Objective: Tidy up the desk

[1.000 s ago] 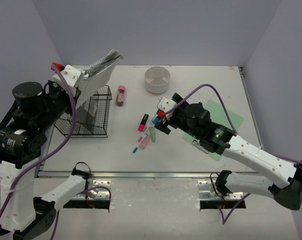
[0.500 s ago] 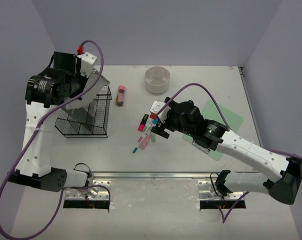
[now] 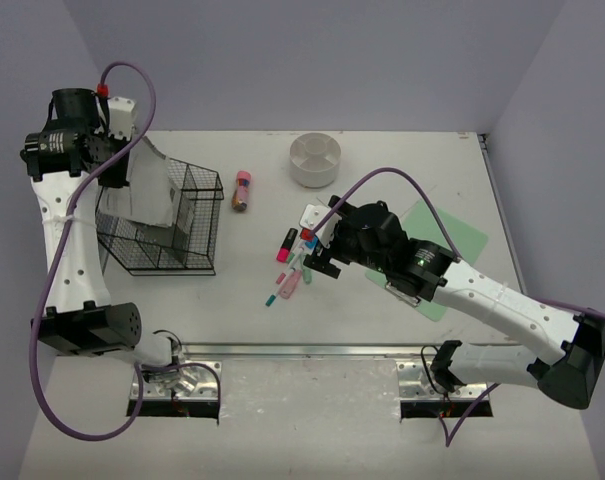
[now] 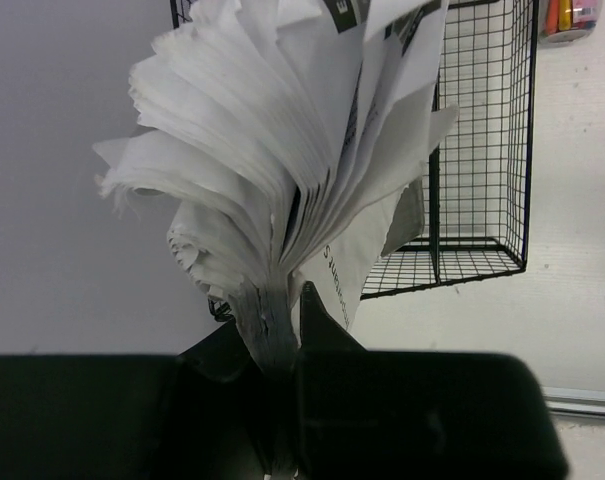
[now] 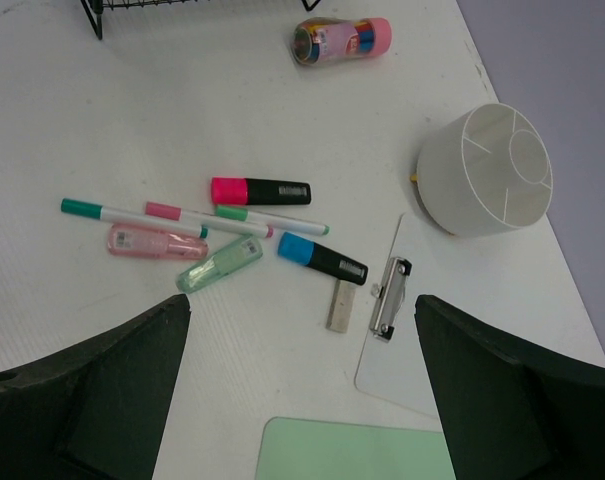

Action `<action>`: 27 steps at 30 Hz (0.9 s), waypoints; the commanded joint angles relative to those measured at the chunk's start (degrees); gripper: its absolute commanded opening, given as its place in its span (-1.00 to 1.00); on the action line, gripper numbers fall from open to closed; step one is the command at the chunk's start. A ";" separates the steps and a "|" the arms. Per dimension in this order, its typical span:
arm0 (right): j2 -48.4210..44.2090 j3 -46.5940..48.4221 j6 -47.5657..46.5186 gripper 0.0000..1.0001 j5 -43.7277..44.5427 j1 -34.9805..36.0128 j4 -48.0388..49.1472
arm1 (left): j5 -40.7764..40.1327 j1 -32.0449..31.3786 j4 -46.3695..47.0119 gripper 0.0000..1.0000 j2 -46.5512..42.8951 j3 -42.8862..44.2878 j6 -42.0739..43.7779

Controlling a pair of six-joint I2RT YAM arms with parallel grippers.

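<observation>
Left gripper (image 4: pixel 282 325) swings pinched paper stack (image 4: pixel 282 150) over wire basket (image 3: pixel 197 240) for filing; right gripper (image 5: pixel 300 305) hovers wide above markers (image 5: pixel 260 190), ready to pick.

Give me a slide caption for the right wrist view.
Open right hand hovering over scattered markers, a clipboard and a round white organizer on the desk.

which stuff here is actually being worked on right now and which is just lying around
In hand: paper stack, shut in the left gripper, by the wire basket; pens and highlighters in front of the open right gripper.
Lying about on the desk: round organiser, clipboard, green sheet, pink-capped tube.
</observation>
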 commanded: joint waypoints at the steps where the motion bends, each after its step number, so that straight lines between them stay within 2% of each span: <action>1: -0.49 0.15 -0.54 0.88 -0.53 -0.02 2.41 | 1.15 1.47 1.34 -1.00 0.22 2.09 -0.14; 10: -0.52 -1.74 -1.36 0.87 -0.43 -0.12 3.33 | 0.26 1.48 1.23 -1.00 0.75 -2.47 1.39; 20: 0.04 -3.22 -1.62 0.89 0.00 -0.54 4.97 | 2.92 1.40 1.32 -1.00 2.11 -9.29 2.56; 22: -0.04 -3.32 -1.69 0.92 0.18 -0.56 4.88 | 5.17 1.48 1.23 -0.64 2.59 -9.11 2.34; 24: -0.14 -3.52 -1.60 0.94 0.58 -0.74 4.97 | 6.47 1.47 1.30 -0.08 2.89 -8.83 2.00; 27: -0.40 -3.99 -1.30 0.96 1.86 -1.22 5.64 | 8.39 1.41 1.32 0.51 3.29 -6.63 1.16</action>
